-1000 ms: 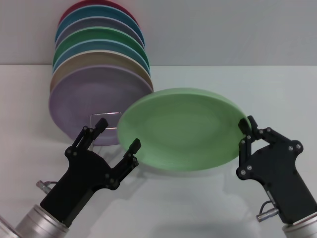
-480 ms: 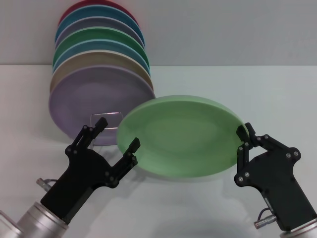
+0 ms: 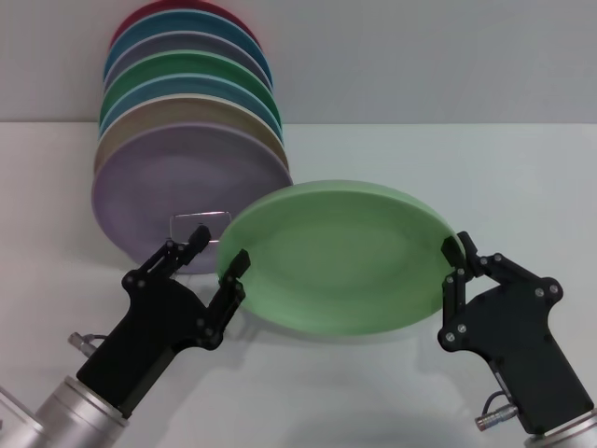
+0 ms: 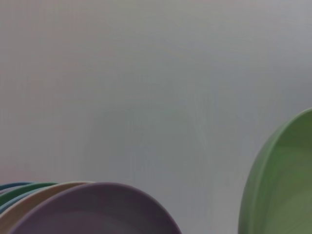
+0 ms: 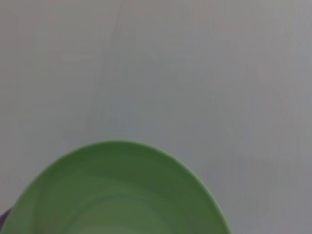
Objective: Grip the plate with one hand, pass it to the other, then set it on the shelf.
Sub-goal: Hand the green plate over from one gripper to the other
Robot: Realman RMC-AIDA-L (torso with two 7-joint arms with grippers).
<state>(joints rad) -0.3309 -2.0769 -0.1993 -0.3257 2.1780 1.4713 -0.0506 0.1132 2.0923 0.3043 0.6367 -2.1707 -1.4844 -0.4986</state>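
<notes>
My left end effector (image 3: 216, 250), fingers open, just reached pale mint-green round matte plate (image 3: 340, 257)'s left rim; right end effector (image 3: 457, 254) still clamps right rim. Handover imminent.

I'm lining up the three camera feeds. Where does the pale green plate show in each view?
Head view: the pale green plate at centre, between both grippers.
Left wrist view: only its rim, at the lower right edge.
Right wrist view: fills the bottom centre.
Shared landmark: the lavender plate, also in the left wrist view.
</notes>
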